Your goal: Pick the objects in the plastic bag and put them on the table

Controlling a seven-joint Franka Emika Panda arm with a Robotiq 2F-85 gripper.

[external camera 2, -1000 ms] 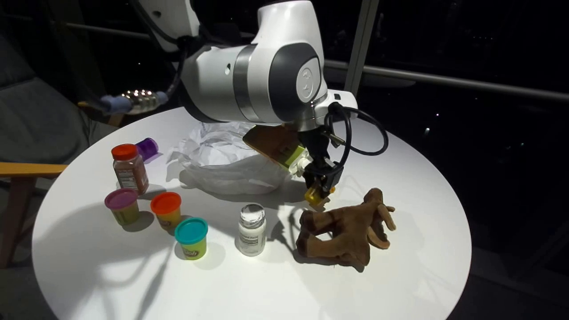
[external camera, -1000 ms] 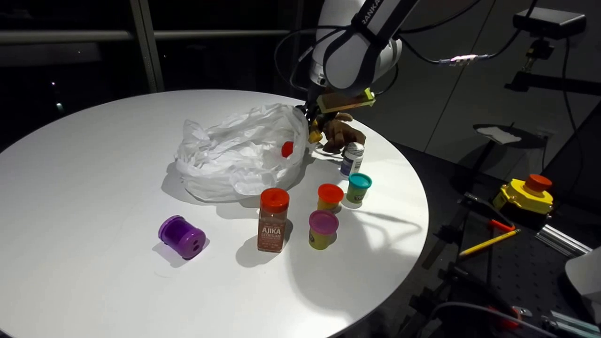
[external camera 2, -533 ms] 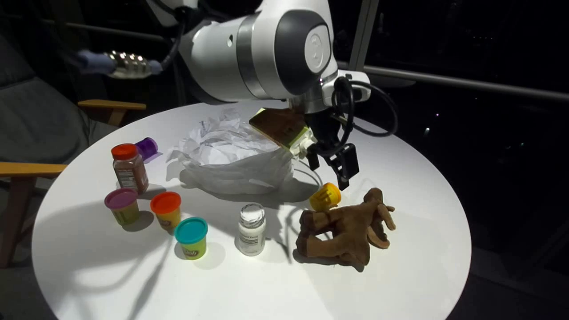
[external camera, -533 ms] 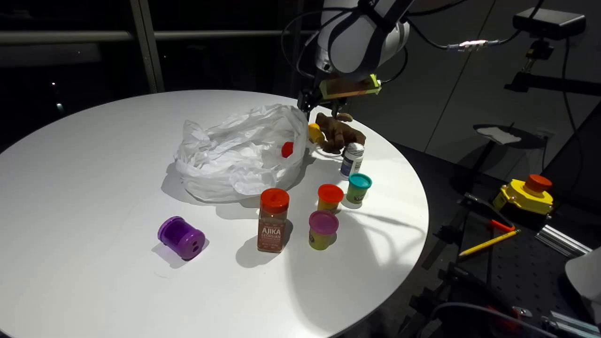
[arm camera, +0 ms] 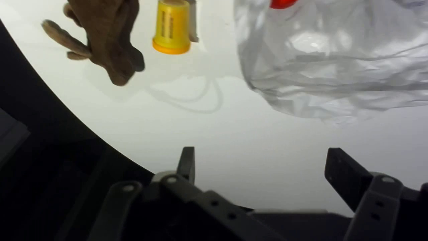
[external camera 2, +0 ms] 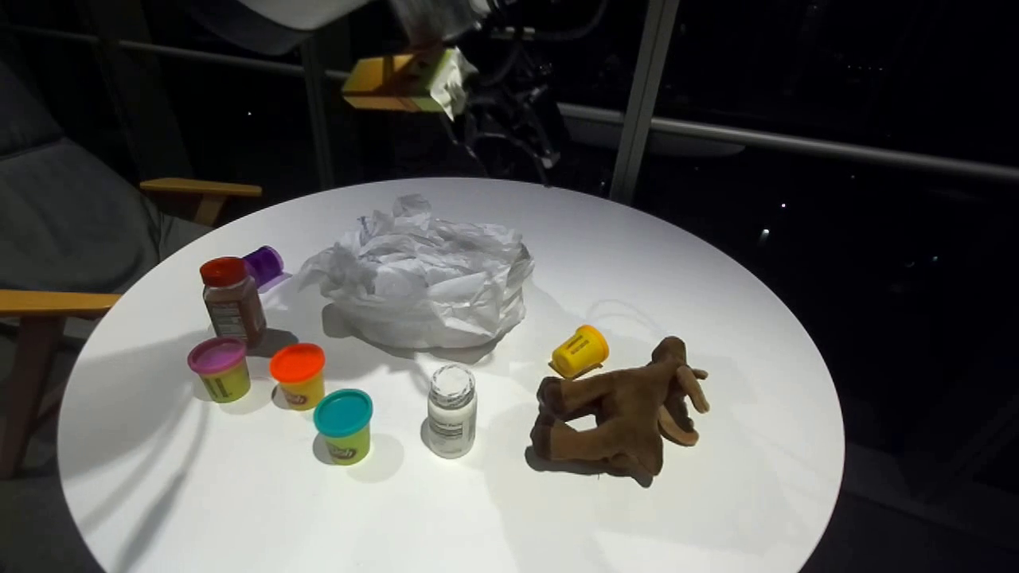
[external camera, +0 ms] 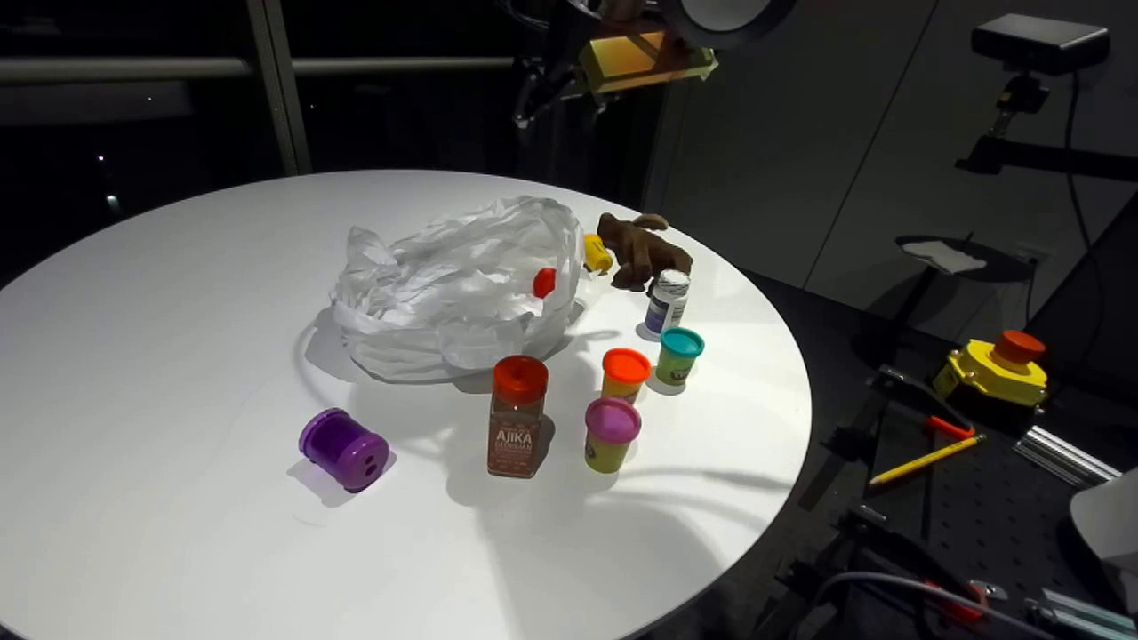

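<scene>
My gripper [arm camera: 260,149] is open above the far side of the white table [external camera 2: 716,509], with nothing between its fingers [arm camera: 344,174]. In both exterior views the crumpled plastic bag [external camera: 427,311] lies below it, with a red object [external camera: 544,283] showing inside in one of them. Beyond the bag, a yellow cup [external camera 2: 580,352] rests on its side by the brown plush toy [external camera 2: 621,414]. A white bottle [external camera 2: 451,418] stands nearby. Teal-lidded [external camera 2: 343,426], orange-lidded [external camera 2: 298,378] and pink-lidded cups [external camera: 611,436] stand upright, as does the red-lidded brown jar [external camera: 516,422]. A purple piece [external camera: 342,449] is lying down.
A yellow-green block [external camera 2: 402,79] is mounted beside the gripper. Past the table's rim are a grey chair [external camera 2: 72,215] with wooden arms and a dark bench with a red-topped yellow button box [external camera: 991,369]. Large dark windows stand behind the table.
My gripper has opened and let go of the yellow cup, which now lies on the table by the plush toy. The arm has risen well above the table and back from the cup.
</scene>
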